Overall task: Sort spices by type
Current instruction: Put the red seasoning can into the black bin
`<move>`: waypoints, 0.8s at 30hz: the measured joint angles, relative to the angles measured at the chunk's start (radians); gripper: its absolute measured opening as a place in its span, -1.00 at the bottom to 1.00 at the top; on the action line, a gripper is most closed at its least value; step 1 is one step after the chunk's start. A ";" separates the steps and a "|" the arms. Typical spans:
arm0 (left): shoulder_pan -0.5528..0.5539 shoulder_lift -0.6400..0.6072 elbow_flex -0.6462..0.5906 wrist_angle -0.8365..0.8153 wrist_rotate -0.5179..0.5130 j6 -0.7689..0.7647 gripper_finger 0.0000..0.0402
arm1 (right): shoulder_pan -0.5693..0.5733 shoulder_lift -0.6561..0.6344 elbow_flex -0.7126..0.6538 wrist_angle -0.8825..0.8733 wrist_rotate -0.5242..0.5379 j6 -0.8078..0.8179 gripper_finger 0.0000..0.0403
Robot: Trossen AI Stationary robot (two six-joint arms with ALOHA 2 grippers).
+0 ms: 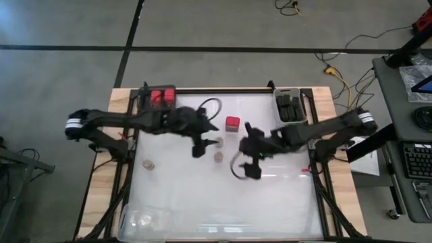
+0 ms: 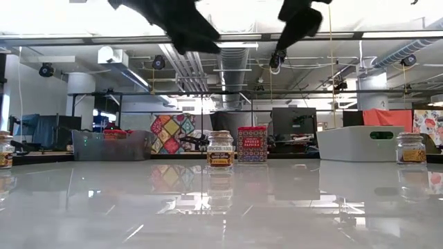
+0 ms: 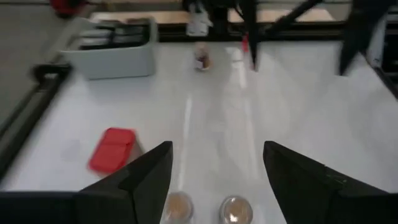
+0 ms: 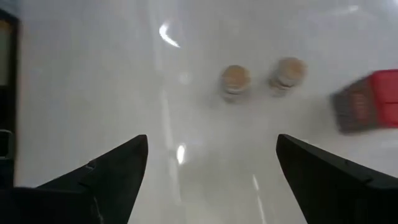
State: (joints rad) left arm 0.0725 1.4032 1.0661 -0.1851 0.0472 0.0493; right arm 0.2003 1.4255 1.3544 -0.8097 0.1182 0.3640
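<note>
Two round tan-topped jars (image 1: pixel 211 142) (image 1: pixel 219 156) stand side by side mid-table, with a red block (image 1: pixel 232 123) just beyond them toward the far edge. My left gripper (image 1: pixel 200 147) hovers open just left of the jars, which show below its fingers (image 3: pixel 179 205) (image 3: pixel 235 208). My right gripper (image 1: pixel 251 169) hovers open to their right, above the table, looking down on the jars (image 4: pixel 236 79) (image 4: pixel 288 73) and the red block (image 4: pixel 367 99). Another jar (image 1: pixel 148 163) stands alone at the left. Both arms hang high in the low view.
A grey bin (image 1: pixel 290 104) with black blocks sits at the far right corner, and a bin (image 1: pixel 160 96) with red blocks at the far left. An empty clear bin (image 1: pixel 143 219) lies at the near left. A lone jar (image 2: pixel 411 147) stands at the right.
</note>
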 joint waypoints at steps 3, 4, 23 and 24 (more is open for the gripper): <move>0.060 0.106 0.080 -0.015 0.105 0.030 0.17 | 0.072 -0.046 -0.117 0.120 0.025 0.049 0.78; 0.077 0.138 0.106 -0.025 0.123 0.044 0.17 | 0.094 -0.054 -0.143 0.141 0.035 0.066 0.79; 0.264 0.649 0.626 -0.388 0.128 0.324 0.63 | 0.194 -0.084 -0.325 0.163 0.171 0.139 0.81; 0.268 0.670 0.644 -0.410 0.129 0.324 0.64 | 0.195 -0.086 -0.327 0.160 0.171 0.143 0.81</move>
State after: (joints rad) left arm 0.3405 2.0727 1.7099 -0.5947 0.1761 0.3733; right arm 0.3950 1.3397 1.0273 -0.6500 0.2890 0.5071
